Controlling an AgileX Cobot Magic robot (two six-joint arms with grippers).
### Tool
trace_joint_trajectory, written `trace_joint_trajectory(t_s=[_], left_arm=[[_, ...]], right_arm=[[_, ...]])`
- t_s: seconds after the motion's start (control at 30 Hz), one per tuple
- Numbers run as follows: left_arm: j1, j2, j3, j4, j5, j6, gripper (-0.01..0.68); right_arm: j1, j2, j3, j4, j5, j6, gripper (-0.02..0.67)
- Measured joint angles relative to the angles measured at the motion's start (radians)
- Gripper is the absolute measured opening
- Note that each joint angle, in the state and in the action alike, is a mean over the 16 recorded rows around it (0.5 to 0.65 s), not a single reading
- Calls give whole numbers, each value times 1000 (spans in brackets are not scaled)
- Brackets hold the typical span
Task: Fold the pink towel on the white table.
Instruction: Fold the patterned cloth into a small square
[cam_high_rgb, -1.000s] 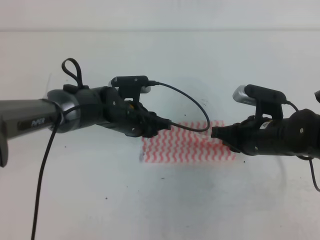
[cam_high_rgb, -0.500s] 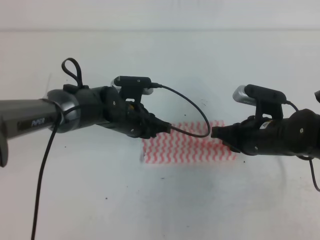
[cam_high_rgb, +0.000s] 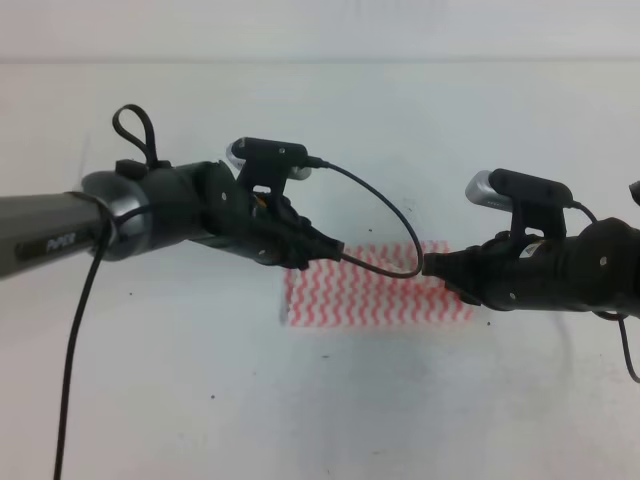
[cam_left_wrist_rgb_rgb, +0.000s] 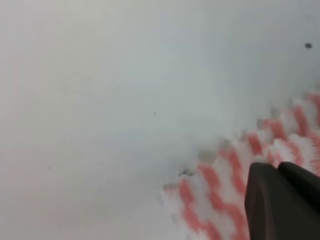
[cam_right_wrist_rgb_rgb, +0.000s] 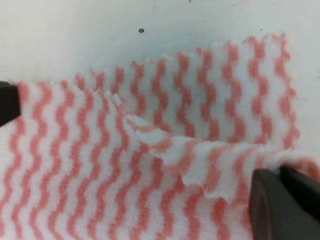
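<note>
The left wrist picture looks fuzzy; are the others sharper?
Left wrist view: soft all over, the pink towel stripes smeared. Right wrist view: stripes crisp, only the near dark fingertip blurred. Exterior high view: fairly sharp, soft shadow on the white table.

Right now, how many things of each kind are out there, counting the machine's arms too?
Pink towel: 1
White table: 1
Robot arms, each with an end effector, left and right: 2
Small cameras mounted on the arms: 2
Total: 6

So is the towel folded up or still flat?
Partly folded. In the right wrist view, one layer of the towel lies doubled over another, with a loose ragged edge on top.
</note>
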Motion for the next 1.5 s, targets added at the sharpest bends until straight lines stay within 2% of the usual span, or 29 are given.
trace_joint_trajectory(t_s=[0.67, 1.5], left_arm=[[-1, -49, 0, 43, 72, -1, -4], [1, -52, 0, 228, 83, -153, -4]], right_arm=[[0, 0, -4, 1, 3, -1, -17], [-2, 14, -90, 1, 60, -1, -17]])
